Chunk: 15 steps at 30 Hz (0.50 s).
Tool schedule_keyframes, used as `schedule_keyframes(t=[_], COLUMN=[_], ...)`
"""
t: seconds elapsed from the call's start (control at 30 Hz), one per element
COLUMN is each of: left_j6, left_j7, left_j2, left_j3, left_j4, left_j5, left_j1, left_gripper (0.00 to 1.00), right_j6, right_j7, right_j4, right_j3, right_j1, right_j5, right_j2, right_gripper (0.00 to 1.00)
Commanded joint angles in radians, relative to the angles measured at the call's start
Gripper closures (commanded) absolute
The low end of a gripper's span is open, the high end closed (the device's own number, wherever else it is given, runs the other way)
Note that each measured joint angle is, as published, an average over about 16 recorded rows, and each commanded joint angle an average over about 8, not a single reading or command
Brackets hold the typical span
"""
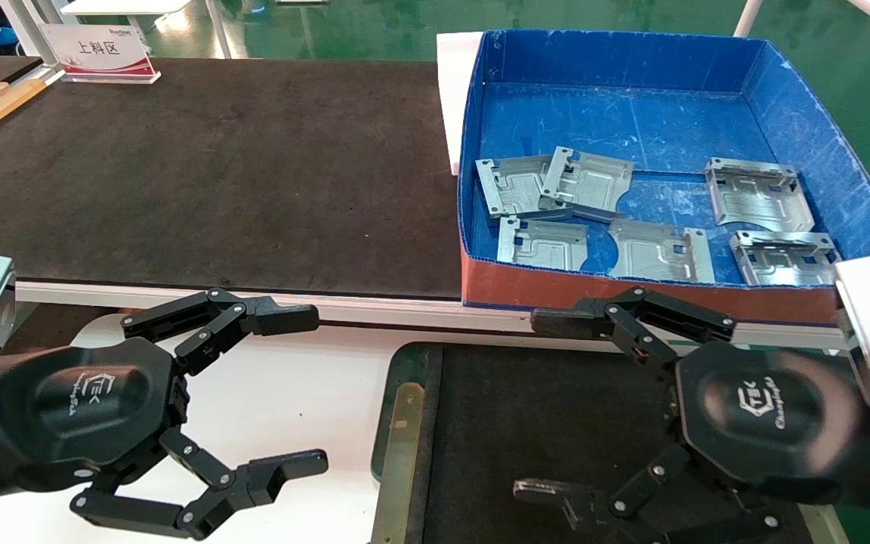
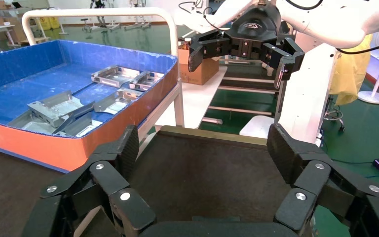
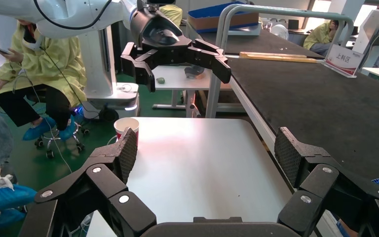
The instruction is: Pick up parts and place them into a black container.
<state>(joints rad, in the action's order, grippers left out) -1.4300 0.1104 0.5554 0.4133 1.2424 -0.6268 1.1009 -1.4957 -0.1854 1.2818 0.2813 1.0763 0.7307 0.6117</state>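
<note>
Since both your left claw (image 1: 295, 393) and right claw (image 1: 548, 404) hang wide and empty, the plates (image 1: 556, 189) lie in the blue box (image 1: 790, 98), with the black tray (image 1: 556, 408) bare beneath the right claw.

6 silver parts (image 1: 584, 182) in blue box; black container (image 1: 526, 423) empty.

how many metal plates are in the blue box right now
6 plates, all in the blue box: two overlapping at far left, two near the front wall, two at right. More could hide beneath.
</note>
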Motion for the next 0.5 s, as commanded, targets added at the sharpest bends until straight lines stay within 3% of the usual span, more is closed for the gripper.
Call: schedule_keyframes(t=[0.03, 0.5], left_j6=[0.000, 0.000], left_j7=[0.000, 0.000], left_j2=[0.000, 0.000], left_j3=[0.000, 0.000], left_j4=[0.000, 0.000], left_j5=[0.000, 0.000], left_j1=[0.000, 0.000], left_gripper=[1.00, 1.00], right_j6=[0.000, 0.000], right_j7=[0.000, 0.000], right_j4=[0.000, 0.000], right_j3=[0.000, 0.000], right_j1=[0.000, 0.000], right_j5=[0.000, 0.000], right_j2=[0.000, 0.000], right_gripper=[0.00, 0.00])
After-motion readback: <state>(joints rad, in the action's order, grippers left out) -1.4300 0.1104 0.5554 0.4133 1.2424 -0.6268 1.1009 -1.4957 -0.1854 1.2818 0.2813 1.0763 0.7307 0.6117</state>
